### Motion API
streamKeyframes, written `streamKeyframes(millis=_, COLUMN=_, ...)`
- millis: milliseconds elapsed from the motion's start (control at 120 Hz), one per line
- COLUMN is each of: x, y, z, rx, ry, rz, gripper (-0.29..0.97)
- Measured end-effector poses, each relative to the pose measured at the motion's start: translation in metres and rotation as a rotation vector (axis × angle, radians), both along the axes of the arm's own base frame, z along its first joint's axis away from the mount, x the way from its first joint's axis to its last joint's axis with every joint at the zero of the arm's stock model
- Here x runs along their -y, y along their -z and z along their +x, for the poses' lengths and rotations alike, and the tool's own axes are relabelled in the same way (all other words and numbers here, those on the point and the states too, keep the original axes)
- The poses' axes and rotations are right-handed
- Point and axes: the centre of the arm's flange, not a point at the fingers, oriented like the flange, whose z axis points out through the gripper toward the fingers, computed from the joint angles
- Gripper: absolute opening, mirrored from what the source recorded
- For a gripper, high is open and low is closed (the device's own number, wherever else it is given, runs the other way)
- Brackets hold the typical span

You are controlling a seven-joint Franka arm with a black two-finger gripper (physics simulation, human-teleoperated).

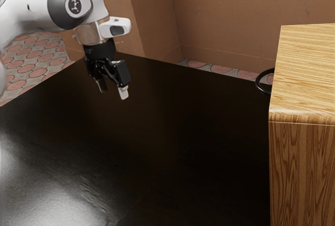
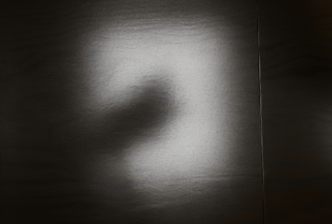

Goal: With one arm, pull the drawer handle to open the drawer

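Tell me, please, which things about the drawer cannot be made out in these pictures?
Drawer front, exterior view: the wooden cabinet turns it away, so open or shut is unknown.
Handle, exterior view: part of a black loop shows; the cabinet hides the rest.
Cabinet: cut off by the exterior view's right and lower edges.
Wrist view: a blurred dark patch in glare on the table, unidentifiable.

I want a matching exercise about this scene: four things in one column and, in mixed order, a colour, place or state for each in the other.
Things:
1 tool
2 handle
3 cabinet
4 table

Descriptions:
A light wood grain
B dark, glossy top
C black ring at the cabinet's side
D open, in the air above the table

Pairs: 1-D, 2-C, 3-A, 4-B
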Motion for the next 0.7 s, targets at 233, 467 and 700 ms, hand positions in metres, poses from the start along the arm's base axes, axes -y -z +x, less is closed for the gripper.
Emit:
streamKeyframes(millis=233, x=-0.007, y=-0.010, z=-0.004, rx=0.026, ry=-0.017, rz=-0.002, gripper=0.68)
streamKeyframes(millis=467, x=0.112, y=-0.137, z=-0.079, rx=0.210, ry=0.072, rz=-0.095, gripper=0.68)
streamKeyframes(millis=700, x=0.208, y=-0.121, z=-0.076, rx=0.144, ry=0.067, rz=-0.117, gripper=0.68)
